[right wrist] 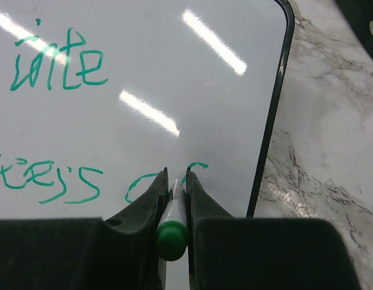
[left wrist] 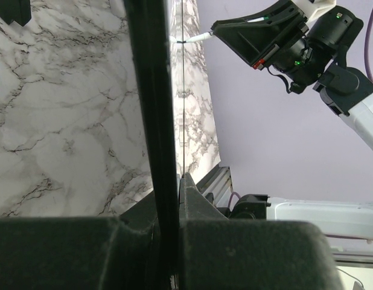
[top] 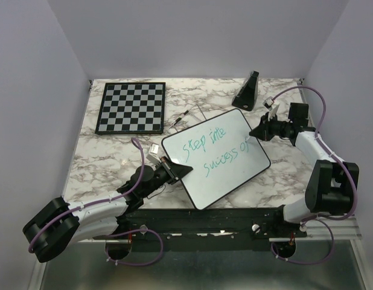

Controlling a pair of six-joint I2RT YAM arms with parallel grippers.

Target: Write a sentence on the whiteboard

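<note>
Right gripper (right wrist: 176, 176) pinches a green marker (right wrist: 172, 234) against the slick, stiff whiteboard (right wrist: 223, 121); left gripper (top: 183, 170) clamps its thin rim, probably the safest hold

Left gripper (left wrist: 170, 202): 2 black fingers closed on the whiteboard (left wrist: 151, 90), seen edge-on as a thin black rim running vertically up the frame. White, grey-veined marble tabletop (left wrist: 60, 121) fills the area left of the rim, and a narrow strip shows right of it. Black right gripper (left wrist: 235, 30) sits upper right against the pale lilac wall (left wrist: 265, 139). A slim white marker (left wrist: 197, 37) projects from it, tip at the board's edge. 2 green lights are lit on its wrist.
</note>
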